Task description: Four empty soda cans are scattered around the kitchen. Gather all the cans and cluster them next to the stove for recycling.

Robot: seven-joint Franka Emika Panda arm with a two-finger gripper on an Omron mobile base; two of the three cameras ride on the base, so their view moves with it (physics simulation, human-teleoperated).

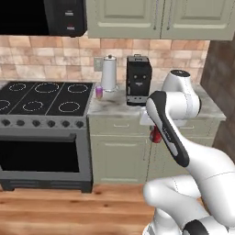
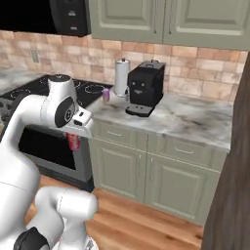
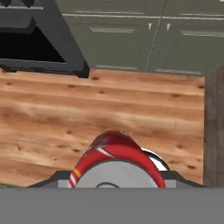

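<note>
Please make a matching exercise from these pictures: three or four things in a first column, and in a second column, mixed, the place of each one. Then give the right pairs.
Things:
1. red soda can
2. purplish-pink soda can
3. paper-towel roll
4. coffee machine

Places:
A. on the counter, right of the paper-towel roll
B. held in the pincer, above the wood floor
C. on the counter beside the stove, in front of the white roll
D. upright against the tile wall, behind the small can

Pairs: 1-B, 2-C, 3-D, 4-A
</note>
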